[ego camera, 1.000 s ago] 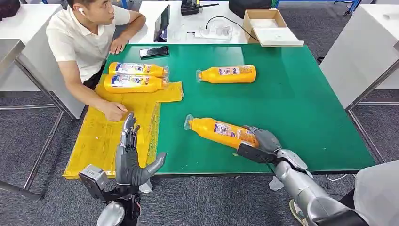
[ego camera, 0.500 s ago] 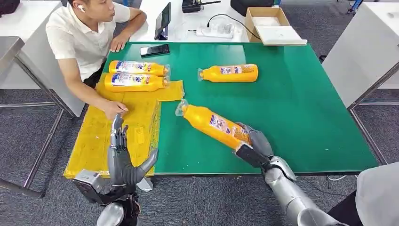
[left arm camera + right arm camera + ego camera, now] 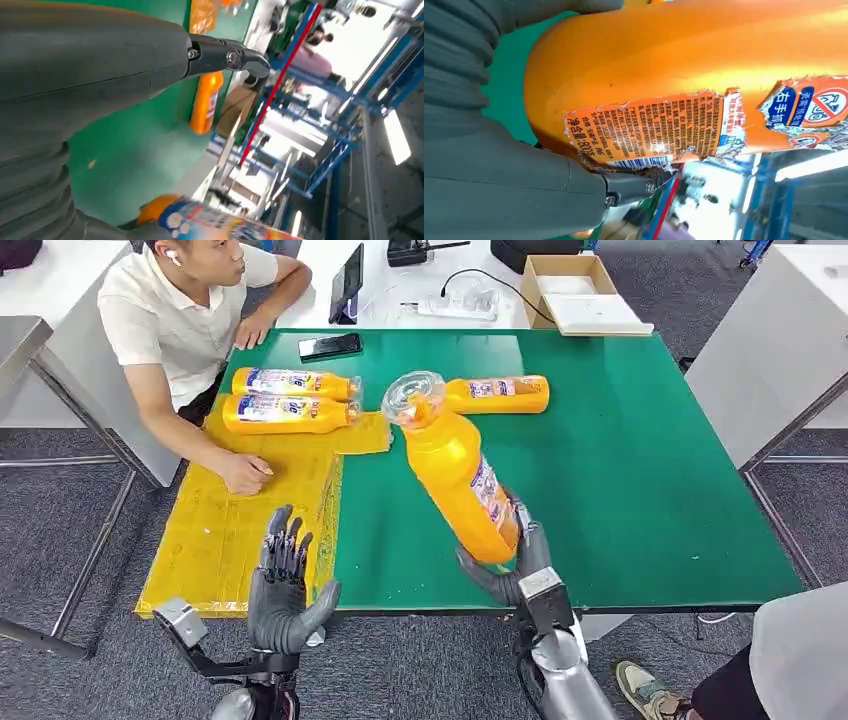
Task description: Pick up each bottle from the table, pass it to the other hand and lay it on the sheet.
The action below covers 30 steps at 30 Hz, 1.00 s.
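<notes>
Bottle [image 3: 458, 477], orange with a clear cap, is gripped at its base by the right hand [image 3: 508, 565] and held tilted above the green counter [image 3: 640, 480]. Fingers of the left hand [image 3: 283, 585] are spread, nothing held, beside the yellow sheet [image 3: 215, 530].

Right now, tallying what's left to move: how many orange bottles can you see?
4. Two lie on the yellow sheet: rear bottle and front bottle. One table bottle lies on the green table. The right hand holds the lifted bottle.
</notes>
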Tool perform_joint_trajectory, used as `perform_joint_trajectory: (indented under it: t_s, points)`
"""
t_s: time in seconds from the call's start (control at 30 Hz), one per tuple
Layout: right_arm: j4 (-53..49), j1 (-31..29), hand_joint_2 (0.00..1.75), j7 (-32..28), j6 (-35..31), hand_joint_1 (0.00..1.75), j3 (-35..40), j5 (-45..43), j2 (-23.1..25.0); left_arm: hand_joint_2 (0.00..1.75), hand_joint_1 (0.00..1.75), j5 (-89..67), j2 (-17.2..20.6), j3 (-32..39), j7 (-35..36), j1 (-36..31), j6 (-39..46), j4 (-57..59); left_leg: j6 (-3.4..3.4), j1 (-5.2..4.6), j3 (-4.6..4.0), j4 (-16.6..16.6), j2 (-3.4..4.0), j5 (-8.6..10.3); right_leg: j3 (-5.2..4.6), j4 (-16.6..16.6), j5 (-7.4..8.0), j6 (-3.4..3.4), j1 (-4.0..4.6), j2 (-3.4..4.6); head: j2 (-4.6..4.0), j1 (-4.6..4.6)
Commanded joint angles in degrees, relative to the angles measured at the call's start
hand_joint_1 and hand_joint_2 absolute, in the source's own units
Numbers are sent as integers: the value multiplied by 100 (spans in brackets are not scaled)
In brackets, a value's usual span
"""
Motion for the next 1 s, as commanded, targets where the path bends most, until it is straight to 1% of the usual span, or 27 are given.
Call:
perform_joint_trajectory:
  t_s: [0.03, 0.07, 0.1, 0.13, 0.2, 0.3, 0.4, 0.43, 0.5, 0.57, 0.6, 0.63, 0.67, 0.7, 0.73, 0.83, 0.9, 1.0]
  points:
    - [539, -99, 175, 152, 312, 175, 1009, 221, 60, 175, 0, -275, 115, -146, -242, -148, -244, 236, -13, 9, 23, -7, 15, -5, 20, -9, -2, -15, 10, 5, -2, 0]
    - [740, -135, 175, 206, 466, 175, 1184, 292, 72, 175, 0, -657, 104, -155, -431, -119, -5, 145, -11, 7, 17, -6, 9, -3, 16, -7, -2, -12, 8, 1, 0, 2]
    - [853, -121, 175, 136, 450, 175, 1276, 357, 121, 175, 0, -632, 95, -159, -373, -111, -51, 87, -8, 5, 13, -6, 10, -2, 11, -6, 0, -9, 6, 5, 0, 0]
    - [925, -131, 175, 94, 427, 175, 1329, 390, 142, 175, 0, -596, 90, -160, -327, -105, -96, 63, -14, 10, 28, -7, 21, -9, 25, -9, -4, -16, 12, 10, 0, 2]
    - [1071, -172, 175, 53, 494, 175, 1593, 516, 138, 175, 0, -528, 99, -190, -315, -99, -310, 8, -8, 7, 15, -5, 13, -4, 13, -4, -1, -8, 8, 7, 0, 0]
    - [1145, -208, 175, 53, 569, 175, 1749, 572, 135, 175, 0, -521, 126, -254, -365, -108, -495, -16, -14, 10, 28, -7, 18, -9, 24, -6, -5, -15, 12, 7, 0, 0]
    - [1145, -208, 175, 53, 569, 175, 1749, 572, 135, 175, 0, -521, 126, -254, -365, -108, -495, -16, -8, 6, 12, -4, 11, -3, 11, -3, -1, -8, 7, 4, 0, 0]
    - [1145, -208, 175, 53, 569, 175, 1749, 572, 135, 175, 0, -521, 126, -254, -365, -108, -495, -16, -11, 9, 21, -3, 14, -7, 19, -3, -4, -12, 9, 4, 0, 2]
    - [1277, -290, 175, 66, 610, 175, 1921, 744, 100, 175, 0, -546, 181, -312, -469, -127, -772, -41, -6, 6, 8, -3, 8, -2, 8, -3, 1, -7, 5, 4, 0, 2]
    - [1399, -340, 175, 33, 630, 175, 2044, 862, 95, 175, 0, -569, 202, -322, -477, -145, -983, -29, -10, 6, 15, -4, 13, -3, 14, -4, 0, -11, 6, 6, -2, 2]
    - [1447, -361, 175, 5, 623, 175, 2101, 927, 88, 175, 0, -522, 209, -338, -427, -168, -1102, 7, -15, 9, 26, -6, 22, -7, 23, -6, -2, -17, 11, 10, 0, 0]
    - [1474, -366, 175, -25, 635, 175, 2119, 940, 94, 175, 0, -377, 242, -365, -315, -209, -1331, 62, -8, 5, 10, -4, 8, -2, 11, -4, 0, -9, 5, 3, 0, 2]
    - [1484, -367, 175, -43, 644, 175, 2110, 933, 102, 175, 0, -345, 248, -358, -274, -225, -1452, 117, -15, 9, 23, -7, 13, -5, 22, -6, -3, -16, 10, 3, 0, 2]
    - [1475, -368, 175, -57, 659, 175, 2111, 937, 104, 175, 0, -96, 282, -412, -179, -249, -1821, 192, -12, 5, 19, -8, 9, -2, 17, -5, -2, -13, 7, 1, 0, 0]
    - [1475, -368, 175, -57, 659, 175, 2111, 937, 104, 175, 0, -96, 282, -412, -179, -249, -1821, 192, -10, 3, 17, -8, 6, -1, 15, -5, -2, -11, 4, 0, -2, 0]
    - [1488, -408, 175, -68, 668, 175, 2100, 961, 96, 175, 0, 47, 379, -478, -113, -279, -2253, 320, -9, 5, 16, -7, 5, -2, 14, -5, -1, -10, 6, 0, 0, 2]
    - [1491, -418, 175, -69, 673, 175, 2097, 962, 94, 175, 0, 52, 387, -469, -113, -274, -2271, 337, -11, 6, 23, -9, 14, -3, 19, -6, -2, -12, 7, 3, 0, 0]
    - [1509, -421, 175, -72, 684, 175, 2070, 950, 105, 175, 0, 41, 391, -453, -109, -271, -2343, 357, -11, 6, 20, -7, 7, -2, 19, -7, -2, -12, 8, -4, 0, 0]
